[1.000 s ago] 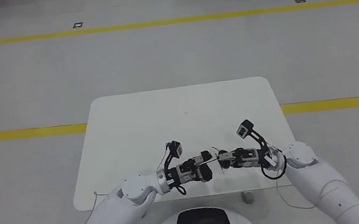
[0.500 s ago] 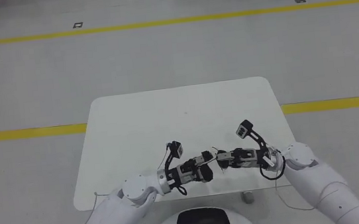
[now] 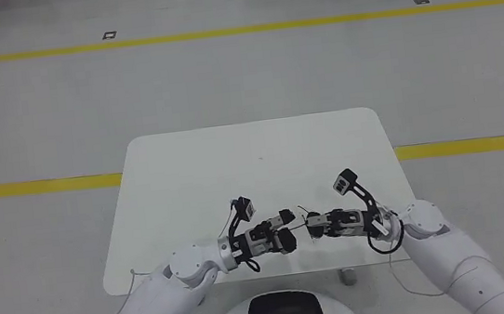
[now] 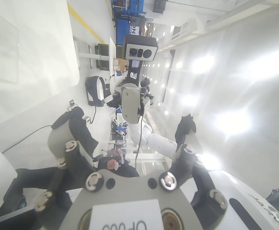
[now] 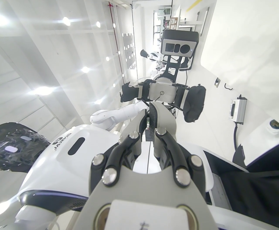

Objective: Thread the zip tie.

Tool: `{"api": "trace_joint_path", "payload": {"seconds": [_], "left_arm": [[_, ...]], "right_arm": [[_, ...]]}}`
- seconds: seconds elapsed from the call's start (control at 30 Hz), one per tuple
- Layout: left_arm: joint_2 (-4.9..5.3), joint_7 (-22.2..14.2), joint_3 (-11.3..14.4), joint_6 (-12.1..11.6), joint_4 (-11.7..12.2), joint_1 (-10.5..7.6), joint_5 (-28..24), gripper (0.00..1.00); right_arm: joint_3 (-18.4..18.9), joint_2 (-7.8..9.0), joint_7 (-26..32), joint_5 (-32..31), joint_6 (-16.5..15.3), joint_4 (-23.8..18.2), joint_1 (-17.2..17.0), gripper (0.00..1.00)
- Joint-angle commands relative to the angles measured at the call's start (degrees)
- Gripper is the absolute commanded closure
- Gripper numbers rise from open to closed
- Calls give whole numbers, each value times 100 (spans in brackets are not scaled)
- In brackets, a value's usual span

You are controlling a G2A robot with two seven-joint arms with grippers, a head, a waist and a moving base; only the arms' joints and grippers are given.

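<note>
White rectangular table (image 3: 232, 150), rounded corners, stands on pale grey floor (image 3: 243, 74). One yellow line (image 3: 31, 187) passes beneath it.

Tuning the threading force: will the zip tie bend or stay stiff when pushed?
Probably springy rather than stiff: in the top view the zip tie shows as a thin curved strand by the right gripper. Likely very light, so a push may deflect its free end. The left gripper stands open, apart from it.
</note>
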Motion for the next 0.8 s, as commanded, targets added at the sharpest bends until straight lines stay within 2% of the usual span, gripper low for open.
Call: {"api": "trace_joint_path", "payload": {"seconds": [0.0, 0.77], "left_arm": [[2, -8, -6, 1, -4, 4, -6, 0], [-20, -29, 54, 31, -5, -19, 17, 0]], "right_arm": [[9, 1, 7, 0, 8, -9, -9, 100], [-68, -43, 44, 34, 19, 125, 68, 100]]}}
